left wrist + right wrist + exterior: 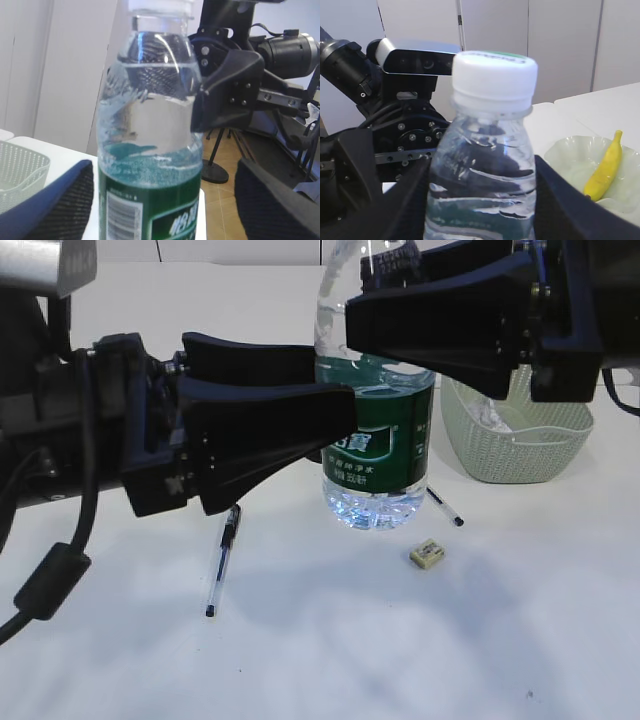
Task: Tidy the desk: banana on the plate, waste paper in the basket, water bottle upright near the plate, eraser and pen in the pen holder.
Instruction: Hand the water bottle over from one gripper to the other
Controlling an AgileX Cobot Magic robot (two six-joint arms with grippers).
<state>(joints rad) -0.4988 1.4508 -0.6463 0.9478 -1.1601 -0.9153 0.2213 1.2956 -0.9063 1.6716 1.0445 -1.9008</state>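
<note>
White table [330,660] — right gripper [400,335] grips upright water bottle [378,455].

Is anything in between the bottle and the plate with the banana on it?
Nothing that I can see. The right pincer holds the bottle upright, and the plate with the banana sits well beyond it on the table, with no object between.
</note>
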